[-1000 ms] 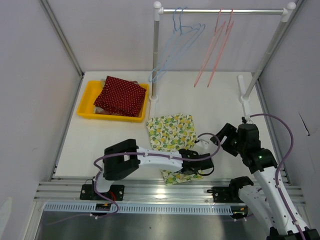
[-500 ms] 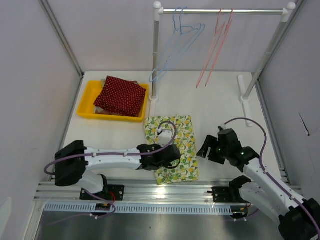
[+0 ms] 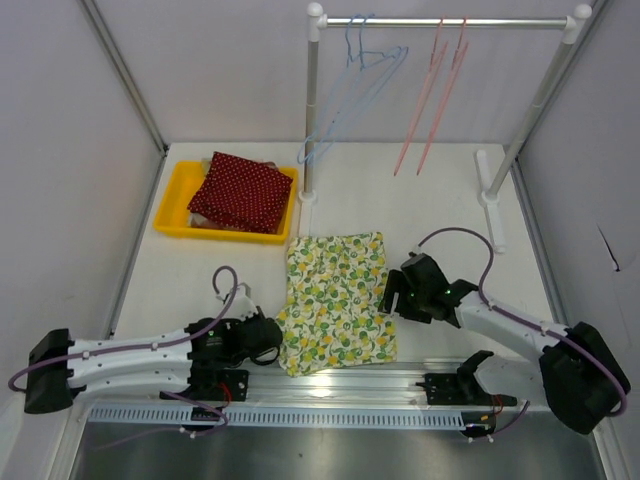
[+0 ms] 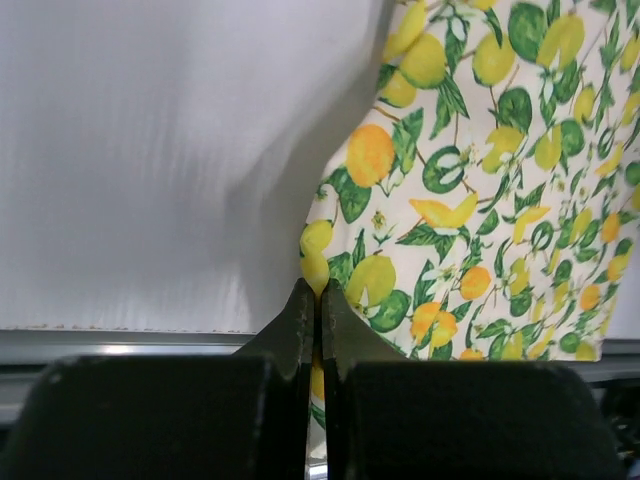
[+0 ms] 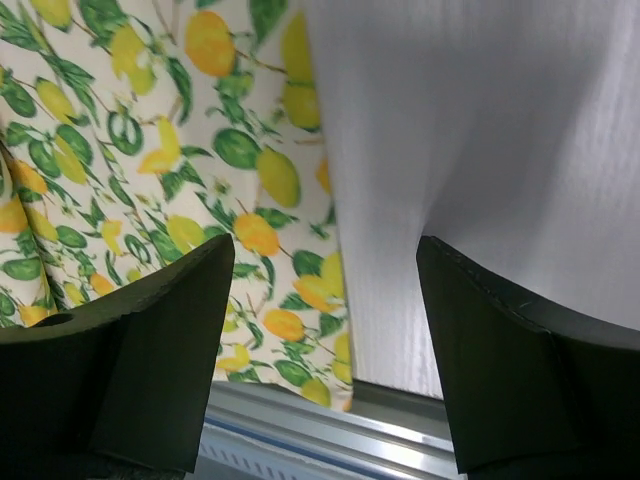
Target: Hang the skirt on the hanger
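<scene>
Skirt [image 3: 335, 300], lemon-printed: lying spread flat on the white table [image 3: 440, 200] between the two hands, reaching from just right of the left hand [image 3: 274, 336] to just left of the right hand [image 3: 392, 298]. Pinching the near left corner of the cloth with the left hand [image 4: 318, 292], fingers [image 4: 295, 325] pressing together, a sliver of the print showing in the seam between them. Holding the right hand [image 5: 325, 300] spread wide and low over the garment's right edge, fingers [image 5: 170, 320] gripping nothing, printed cloth lying under one finger and bare table under the other. Hanging well beyond both hands, at the far side of the table, from a silver rail [image 3: 500, 21]: blue hangers [image 3: 352, 92] and pink hangers [image 3: 428, 95], the pink pair more nearly straight ahead of the right hand. Sitting far ahead of the left hand, past the cloth's far left corner: a yellow tray [image 3: 172, 218] holding a red dotted cloth [image 3: 240, 190].
</scene>
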Motion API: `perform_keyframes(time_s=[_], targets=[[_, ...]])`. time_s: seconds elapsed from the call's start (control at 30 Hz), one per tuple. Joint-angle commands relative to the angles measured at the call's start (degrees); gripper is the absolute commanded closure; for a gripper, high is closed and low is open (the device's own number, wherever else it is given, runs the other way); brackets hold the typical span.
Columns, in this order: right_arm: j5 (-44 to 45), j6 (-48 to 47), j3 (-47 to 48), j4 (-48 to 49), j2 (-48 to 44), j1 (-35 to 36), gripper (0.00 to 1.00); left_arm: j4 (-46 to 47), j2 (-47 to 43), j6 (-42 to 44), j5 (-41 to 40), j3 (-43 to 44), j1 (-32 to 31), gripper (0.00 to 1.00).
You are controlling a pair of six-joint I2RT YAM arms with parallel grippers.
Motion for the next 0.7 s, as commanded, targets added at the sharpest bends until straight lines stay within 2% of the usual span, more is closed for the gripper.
perform_keyframes(time_s=[0.0,0.1,0.2,0.3,0.4,0.43,0.53,0.67], targets=[[2.03,-0.92,2.23,5.70,5.55,2.31,0.20,-5.63,-4.92,-10.01,-2.46,-1.69,0.38,1.00],[2.30,-0.66,2.66,8.16,9.77,3.10,0.23,-8.54,-5.55,-12.74,-2.11,-2.14,0.46,1.00],[2.47,-0.92,4.24,9.75,13.98,3.28,0.31,-12.05,-5.37,-16.60,-1.93,-2.40,0.37,1.00],[3.61,-1.63,6.78,9.76,17.85,3.45,0.39,-12.33,-6.60,-16.61,-2.28,-2.58,0.46,1.00],[4.93,-2.41,8.81,8.19,21.27,3.46,0.62,-10.66,-7.74,-15.64,-3.07,-2.93,0.46,1.00],[6.24,-2.77,10.04,7.57,21.90,3.11,0.75,-9.96,-7.92,-14.34,-3.16,-2.84,0.72,1.00],[6.61,-3.65,11.19,5.37,22.70,0.30,1.00,-7.94,-6.95,-12.39,-2.99,-2.58,1.25,1.00],[4.94,-5.14,11.98,2.13,19.89,-6.02,1.00,-1.44,-5.02,-6.61,-1.41,-2.75,4.23,1.00]])
